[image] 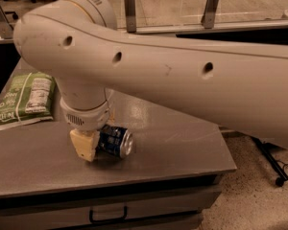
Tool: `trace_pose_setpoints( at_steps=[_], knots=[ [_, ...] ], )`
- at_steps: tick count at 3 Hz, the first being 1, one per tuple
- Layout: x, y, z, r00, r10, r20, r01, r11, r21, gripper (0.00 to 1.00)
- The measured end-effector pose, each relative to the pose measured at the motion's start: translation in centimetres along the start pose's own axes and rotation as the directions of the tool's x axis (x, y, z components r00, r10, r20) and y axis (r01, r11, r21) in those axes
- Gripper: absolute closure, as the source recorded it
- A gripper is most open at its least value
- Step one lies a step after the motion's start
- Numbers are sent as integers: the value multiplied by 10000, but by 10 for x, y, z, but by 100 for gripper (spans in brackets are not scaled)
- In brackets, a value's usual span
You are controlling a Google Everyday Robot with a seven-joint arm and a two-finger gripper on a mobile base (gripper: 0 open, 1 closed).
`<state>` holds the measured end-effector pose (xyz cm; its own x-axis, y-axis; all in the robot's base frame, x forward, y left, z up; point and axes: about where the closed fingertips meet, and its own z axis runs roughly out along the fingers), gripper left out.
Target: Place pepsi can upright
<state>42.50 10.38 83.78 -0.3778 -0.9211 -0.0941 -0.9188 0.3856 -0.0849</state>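
Grey and smooth-topped, the table (pixel 182 143) fills the lower half of the camera view, with a drawer and its dark handle (pixel 108 215) in the front panel below the top. Behind it runs a low rail with two upright metal posts (pixel 129 8), and a speckled floor (pixel 259 195) shows to the right, where a black stand leg (pixel 271 164) reaches across it.

The robot's large pale arm (pixel 192 80) sweeps in from the right and bends down at the left, so that its ribbed wrist points at the table top. The tool (pixel 88 146) sits at the bottom of that wrist, low over the table near the front edge, its cream-coloured end reaching down to the surface or very close to it.

The pepsi can (pixel 115 140) lies on its side on the table, right against the tool's right-hand side as seen here, its silver end turned toward the front right. The tool's near finger is in plain view, but the far one is hidden by the can, so I cannot tell how far the tool is open or whether it has hold of the can.

A green snack bag (pixel 24 99) lies flat at the table's left edge, well apart from the can.
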Motion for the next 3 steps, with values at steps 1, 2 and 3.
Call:
trace_pose_setpoints(
  at_steps=[1, 2, 3],
  knots=[
    [-4, 4, 8, 9996, -75, -272, 73, 9999, -98, 65],
    [-8, -5, -16, 9963, 136, 844, -97, 9989, -465, 88],
    [-3, -24, -40, 9522, 541, 3007, -166, 9919, -1258, 100]
  ],
)
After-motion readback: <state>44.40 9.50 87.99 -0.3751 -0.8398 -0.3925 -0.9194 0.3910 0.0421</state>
